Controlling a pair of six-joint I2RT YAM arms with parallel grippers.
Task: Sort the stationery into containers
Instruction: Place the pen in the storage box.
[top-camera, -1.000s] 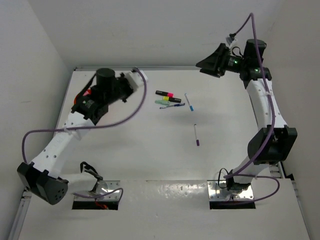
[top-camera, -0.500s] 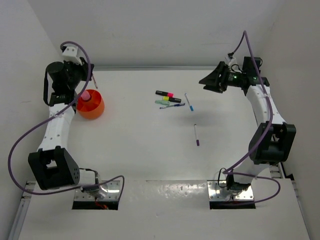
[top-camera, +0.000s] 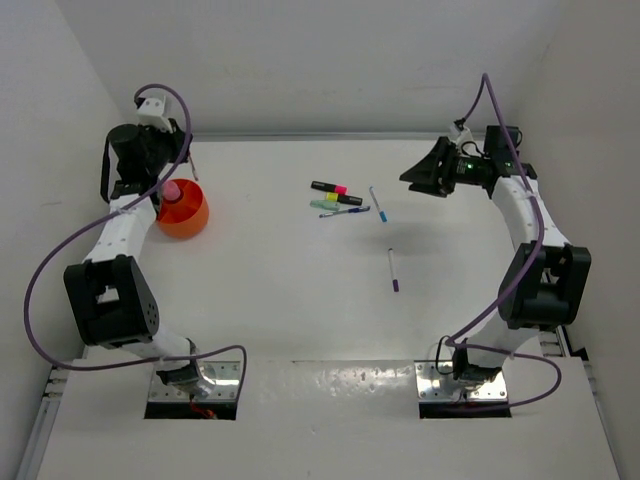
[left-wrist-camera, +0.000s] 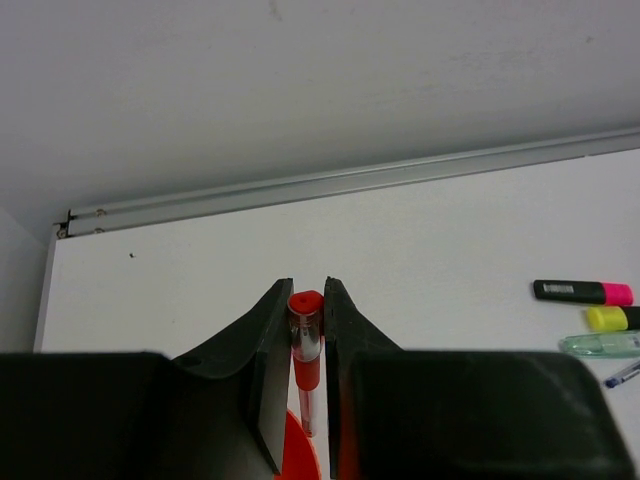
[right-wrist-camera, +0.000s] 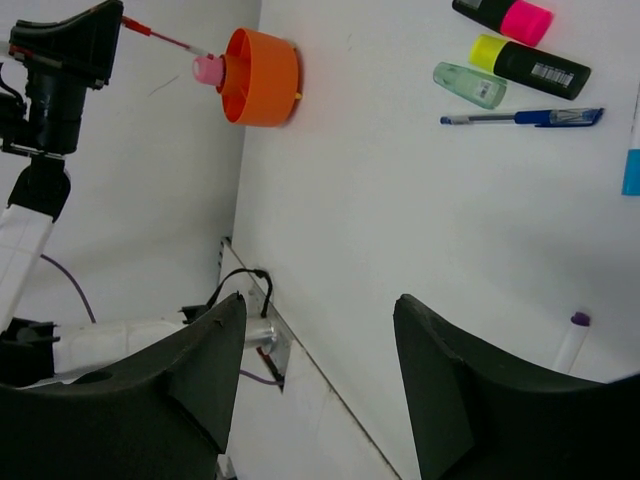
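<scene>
Reared upright over the desk's far-left corner, the left end effector (left-wrist-camera: 306, 292) pinches a slim red plastic pen (left-wrist-camera: 305, 352), the round, smooth orange bowl (top-camera: 192, 219) just beneath it, while the raised right end effector (right-wrist-camera: 318, 305) hangs spread.

Glossy orange plastic bowl (top-camera: 191, 223), matt white table (top-camera: 300, 310), red plastic pen (left-wrist-camera: 306, 345), metal rail (left-wrist-camera: 350, 183)

Tabletop (top-camera: 280, 300) white. Orange bowl (top-camera: 192, 222), with a pink chunky item (top-camera: 172, 190). Red pen (left-wrist-camera: 306, 365) with a clear barrel section, in the black left pincer (left-wrist-camera: 306, 288). Pink-ended highlighter (right-wrist-camera: 500, 14) black; yellow-ended highlighter (right-wrist-camera: 530, 62) black, barcode label white. Green highlighter (right-wrist-camera: 470, 85) pale, translucent. Blue pen (right-wrist-camera: 525, 118). Purple-tipped pen (right-wrist-camera: 570, 340) white. Cable (top-camera: 35, 290) purple.
</scene>
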